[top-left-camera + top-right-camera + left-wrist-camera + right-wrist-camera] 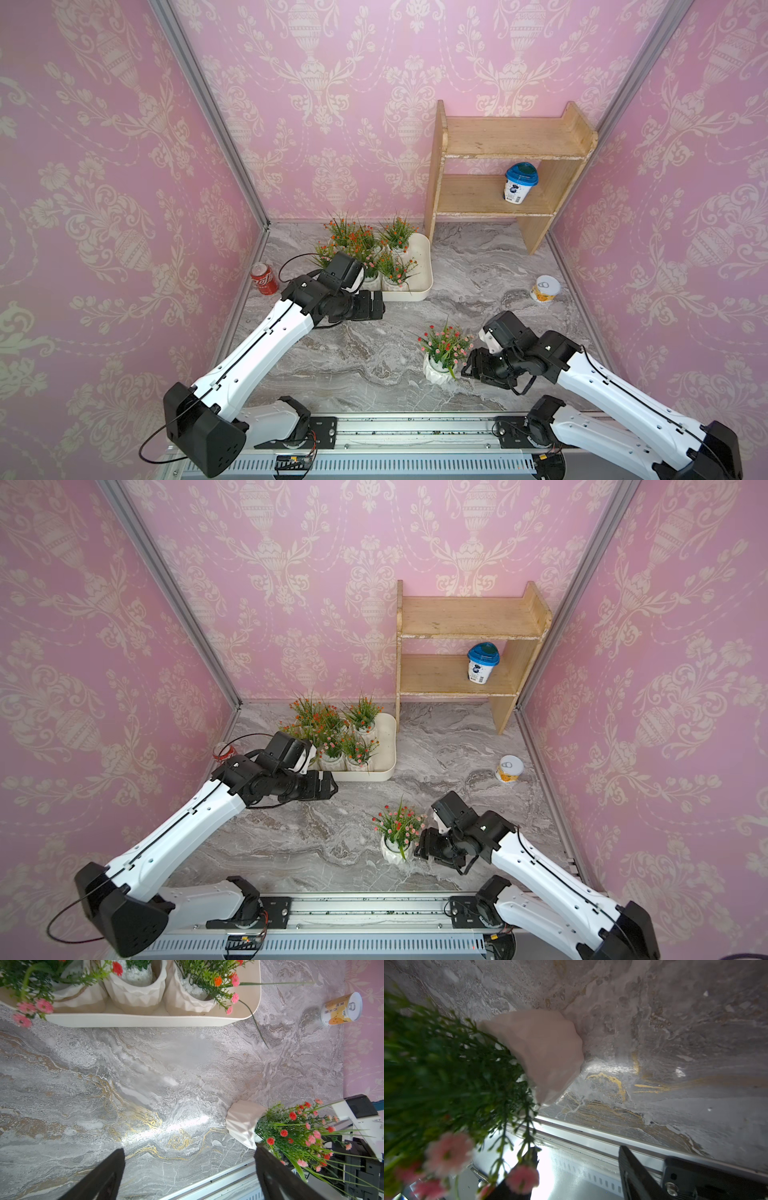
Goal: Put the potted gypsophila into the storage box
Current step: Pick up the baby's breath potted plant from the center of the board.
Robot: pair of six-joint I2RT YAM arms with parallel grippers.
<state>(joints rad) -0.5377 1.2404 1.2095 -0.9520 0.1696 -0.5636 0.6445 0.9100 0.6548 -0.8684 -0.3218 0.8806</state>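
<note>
Centre-left in a top view, the left pincer [379,306] gapes wide and empty beside the shallow cream-white plastic storage box [426,266], which holds several potted plants [394,283]. At lower centre, the one remaining potted gypsophila in a ribbed white pot [441,355] stands on the grey marbled surface [478,270]. The right pincer [468,369] is just beside it, part open and gripping nothing. It likely must straddle the pot next, then close.

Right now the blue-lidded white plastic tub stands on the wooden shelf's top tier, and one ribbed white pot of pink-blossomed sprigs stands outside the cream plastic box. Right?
No: the blue-lidded white plastic tub stands on the lower tier of the wooden shelf, as both top views show. One ribbed white pot of pink-blossomed sprigs does stand outside the cream plastic box.
</note>
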